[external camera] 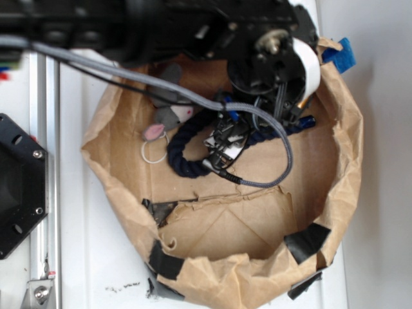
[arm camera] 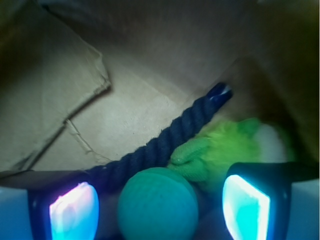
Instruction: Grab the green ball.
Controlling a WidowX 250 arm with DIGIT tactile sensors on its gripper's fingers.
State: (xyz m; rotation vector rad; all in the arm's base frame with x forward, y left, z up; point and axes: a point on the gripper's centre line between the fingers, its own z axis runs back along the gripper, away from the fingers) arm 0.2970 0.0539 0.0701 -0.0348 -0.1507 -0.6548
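Wrist view: green ball (arm camera: 158, 204) sits dead centre between the pads (arm camera: 73, 214) of the tool (arm camera: 159, 207), which is spread, gripping nothing. Navy rope (arm camera: 165, 142) and lime plush (arm camera: 222, 150) lie just behind it. Contact probably not made; view is blurry.

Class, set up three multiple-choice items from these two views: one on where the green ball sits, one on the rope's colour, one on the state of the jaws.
1. Where is the green ball?
A. Between the jaws
B. Outside the paper bag
C. On top of the plush toy

2. What colour is the rope?
A. Red
B. Dark navy
C. Yellow

3. What state is the gripper in?
A. Shut on the rope
B. Open around the ball
C. Out of view

Answers: 1 A, the wrist view shows the ball between the two pads. 2 B, both views show navy. 3 B, gaps remain on either side of the ball.
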